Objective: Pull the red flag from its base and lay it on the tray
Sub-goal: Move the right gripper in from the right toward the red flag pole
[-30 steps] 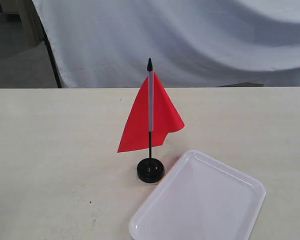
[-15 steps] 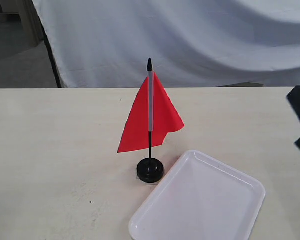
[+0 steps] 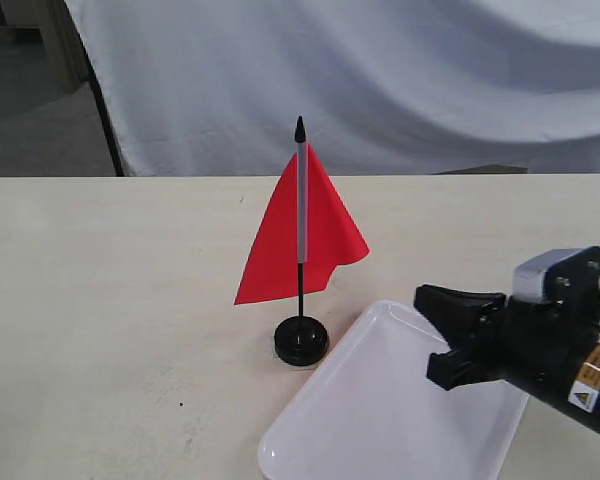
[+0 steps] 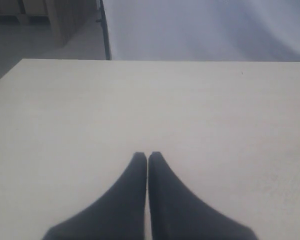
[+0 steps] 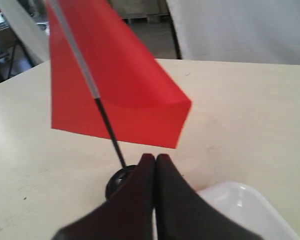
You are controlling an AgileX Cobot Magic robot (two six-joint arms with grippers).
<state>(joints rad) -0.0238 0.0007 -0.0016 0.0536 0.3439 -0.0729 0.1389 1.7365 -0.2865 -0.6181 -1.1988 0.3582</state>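
The red flag (image 3: 276, 250) is thin matt cloth; base (image 3: 301, 342), glossy black plastic; tray (image 3: 380, 405), smooth white plastic, slight sheen; tabletop (image 3: 110, 300), pale matt wood-grain surface.

Pale beige table (image 3: 100, 300): matte top, faint scuffs, tiny dark speck (image 3: 181, 404) on near-left part. Behind table's far edge: white cloth backdrop (image 3: 380, 80), draped in soft folds. Thin black post (image 3: 102, 110) along cloth's left border, beyond table's far-left side. Grey floor (image 3: 30, 130) and light wooden furniture (image 3: 60, 40) farther back.
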